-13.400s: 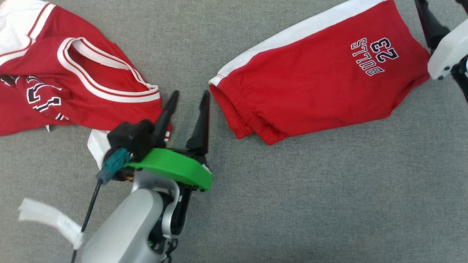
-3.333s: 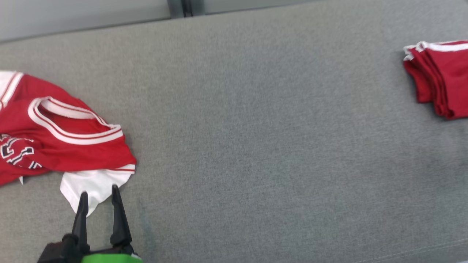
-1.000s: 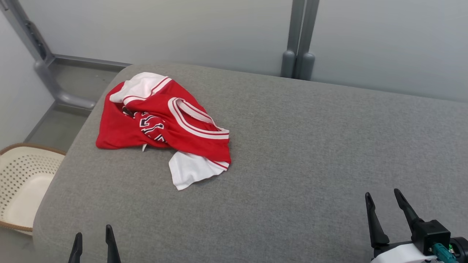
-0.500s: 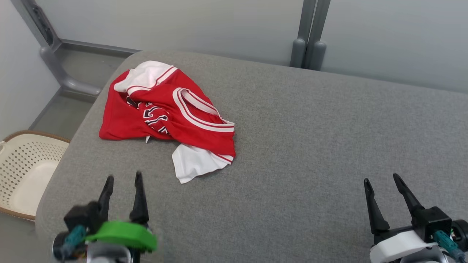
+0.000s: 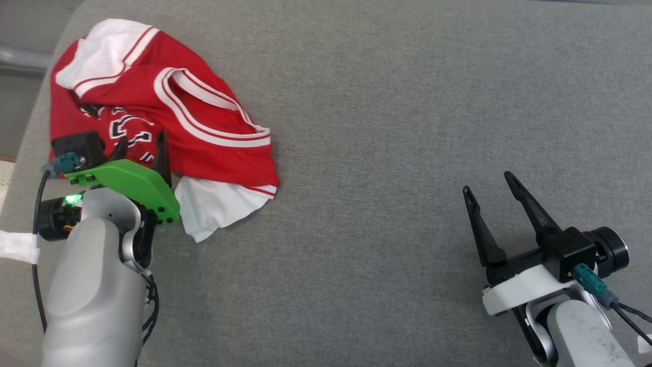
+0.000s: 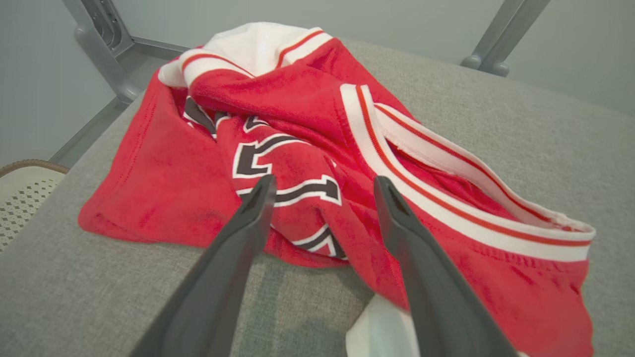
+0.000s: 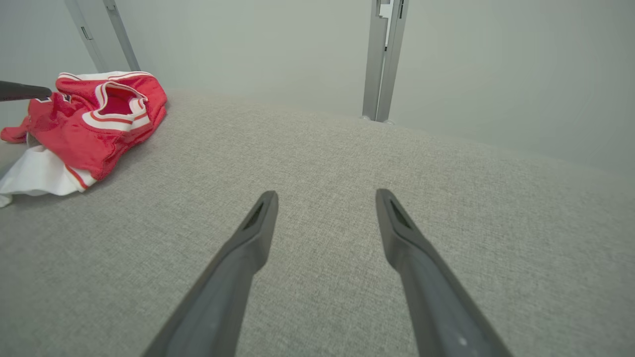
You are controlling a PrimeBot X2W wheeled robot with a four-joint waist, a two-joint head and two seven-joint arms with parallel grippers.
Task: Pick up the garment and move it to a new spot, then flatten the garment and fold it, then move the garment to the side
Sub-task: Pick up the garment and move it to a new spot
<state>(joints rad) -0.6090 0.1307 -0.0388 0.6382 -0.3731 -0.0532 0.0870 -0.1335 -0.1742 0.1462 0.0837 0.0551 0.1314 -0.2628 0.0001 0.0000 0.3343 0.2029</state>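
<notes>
A crumpled red garment (image 5: 204,137) with white trim and black-and-white lettering lies at the far left of the grey cushion (image 5: 387,102). It fills the left wrist view as a heap (image 6: 307,144) and sits far left in the right wrist view (image 7: 94,124). My left gripper (image 5: 143,142) hangs open over the garment's near edge, its fingers astride the lettering (image 6: 322,186), nothing held. My right gripper (image 5: 486,183) stands open over bare cushion at the lower right, far from the cloth (image 7: 325,196).
A white woven basket (image 6: 25,191) stands on the floor past the cushion's left end. Grey metal posts (image 7: 382,59) and a pale wall rise behind the cushion. Bare grey fabric stretches between the two grippers.
The camera has tilted down and closer. My left gripper has moved forward to hang over the garment's near edge. The right gripper stays open over bare cushion.
</notes>
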